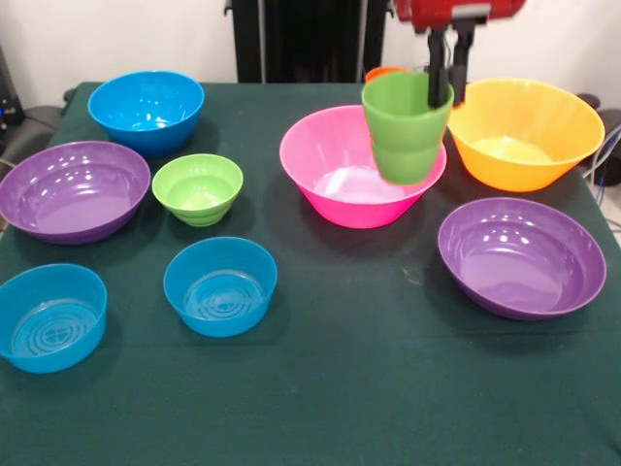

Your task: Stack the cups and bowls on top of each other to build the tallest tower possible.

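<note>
My gripper [451,83] comes down from the top edge and is shut on the right rim of the lime green cup [406,131], one finger inside and one outside. The cup hangs upright and slightly tilted in the air, in front of the large pink bowl [325,155]. Just behind the green cup peeks the rim of the orange cup [381,72]. A yellow-orange bowl [529,131] stands to the right of the pink one. No stack stands on the table; each bowl sits alone.
On the dark green table [340,388] stand two purple bowls [521,257] [70,189], a large blue bowl [146,109], a small lime green bowl [197,187], and two smaller blue bowls [220,284] [50,316] near the front left.
</note>
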Robot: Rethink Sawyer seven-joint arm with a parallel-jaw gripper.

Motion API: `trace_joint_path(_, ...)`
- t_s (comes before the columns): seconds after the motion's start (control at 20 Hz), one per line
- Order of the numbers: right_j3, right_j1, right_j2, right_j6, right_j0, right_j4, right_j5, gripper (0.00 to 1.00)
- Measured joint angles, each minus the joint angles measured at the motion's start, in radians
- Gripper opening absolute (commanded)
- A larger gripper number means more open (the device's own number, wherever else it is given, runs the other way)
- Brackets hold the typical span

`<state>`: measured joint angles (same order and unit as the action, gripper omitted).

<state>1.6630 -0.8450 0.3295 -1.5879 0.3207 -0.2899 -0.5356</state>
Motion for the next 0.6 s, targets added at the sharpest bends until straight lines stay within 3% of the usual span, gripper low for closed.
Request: trace_joint_path(0.6, -0.197, 0.214, -0.011, 0.000, -0.008, -0.001, -0.005, 0.00)
